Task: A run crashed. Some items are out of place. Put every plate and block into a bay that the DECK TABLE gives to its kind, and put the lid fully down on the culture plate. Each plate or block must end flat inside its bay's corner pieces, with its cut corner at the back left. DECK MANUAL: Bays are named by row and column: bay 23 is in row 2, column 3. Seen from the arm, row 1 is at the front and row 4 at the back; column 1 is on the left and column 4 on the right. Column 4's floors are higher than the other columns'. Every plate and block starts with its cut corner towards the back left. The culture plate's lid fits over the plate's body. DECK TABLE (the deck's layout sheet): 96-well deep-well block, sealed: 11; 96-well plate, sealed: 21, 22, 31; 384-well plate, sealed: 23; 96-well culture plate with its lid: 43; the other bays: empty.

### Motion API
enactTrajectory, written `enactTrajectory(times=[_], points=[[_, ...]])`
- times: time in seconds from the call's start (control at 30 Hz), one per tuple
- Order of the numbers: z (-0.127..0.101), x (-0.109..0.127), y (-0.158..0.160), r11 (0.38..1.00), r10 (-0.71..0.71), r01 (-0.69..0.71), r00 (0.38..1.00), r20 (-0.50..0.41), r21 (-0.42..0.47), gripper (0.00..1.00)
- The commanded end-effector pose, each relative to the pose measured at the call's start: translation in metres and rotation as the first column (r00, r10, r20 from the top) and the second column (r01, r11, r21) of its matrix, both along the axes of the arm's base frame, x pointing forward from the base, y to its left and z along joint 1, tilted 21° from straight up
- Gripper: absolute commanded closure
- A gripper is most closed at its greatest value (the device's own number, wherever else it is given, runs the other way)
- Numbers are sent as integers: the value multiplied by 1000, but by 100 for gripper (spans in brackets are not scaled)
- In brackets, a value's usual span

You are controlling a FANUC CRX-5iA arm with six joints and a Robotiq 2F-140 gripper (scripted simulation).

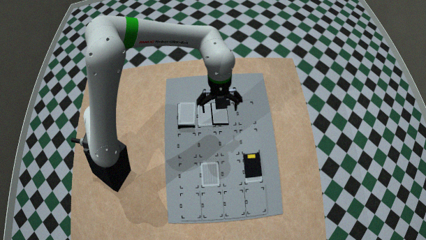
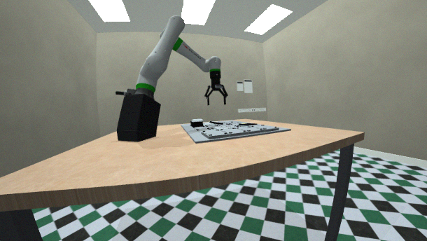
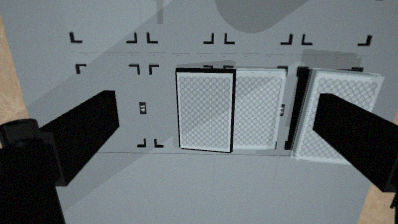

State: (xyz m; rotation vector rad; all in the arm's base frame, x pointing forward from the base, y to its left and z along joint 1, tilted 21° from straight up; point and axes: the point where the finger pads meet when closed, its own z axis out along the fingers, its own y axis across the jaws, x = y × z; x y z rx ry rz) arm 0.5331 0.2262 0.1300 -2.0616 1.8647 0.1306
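My gripper is open and empty, high above column 1. A white-topped plate with black edges lies between bays 21 and 31, its edge over the pale sealed plate in bay 21; it looks slightly tilted. The taller deep-well block stands at bay 11. A pale translucent plate is at bay 23. At bay 43 a black cover with a yellow patch shows a white strip along one edge; how it sits is unclear.
The grey deck lies on the wooden table. Column 4's raised floors run along the deck's side. The arm's base stands beyond row 1. Arm shadows cross several bays.
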Motion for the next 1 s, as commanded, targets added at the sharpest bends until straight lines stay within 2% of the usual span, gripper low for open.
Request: enactTrajectory(times=[0.0, 0.1, 0.97], points=[[4, 16, 1, 1000, 0, 0, 1000, 0, 0, 0], [6, 27, 2, 1000, 0, 0, 1000, 0, 0, 0], [6, 27, 2, 1000, 0, 0, 1000, 0, 0, 0]])
